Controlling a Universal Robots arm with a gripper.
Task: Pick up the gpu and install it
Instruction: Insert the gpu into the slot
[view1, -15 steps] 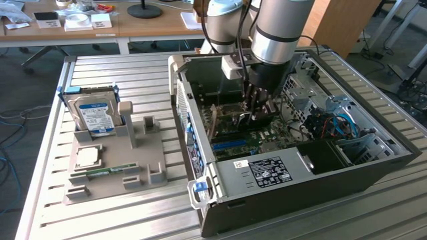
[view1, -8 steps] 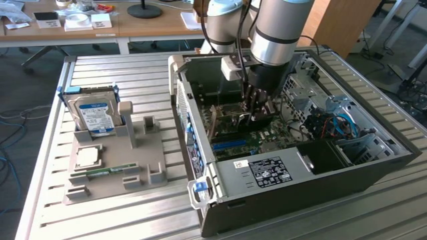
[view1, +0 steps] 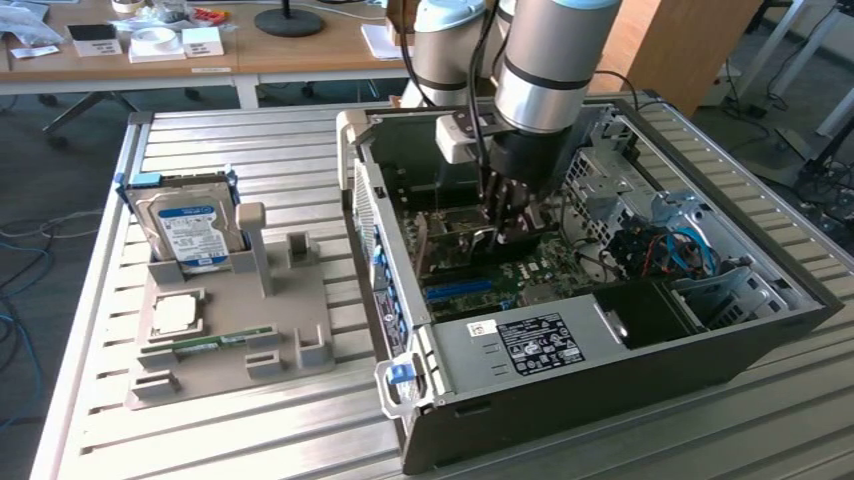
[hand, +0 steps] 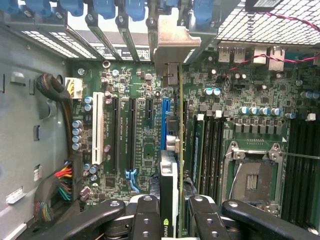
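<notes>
Was at insertion step. Had gpu clamped in claw, on edge inside open case at exterior view's right, low over motherboard, just beside blue slot. Probably needed squaring to slot, straight press.

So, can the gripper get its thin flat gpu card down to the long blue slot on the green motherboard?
Probably yes. The gripper holds the gpu card edge-on over the blue slot; nothing lies on that slot, and the neighbouring black slots stand empty.
</notes>
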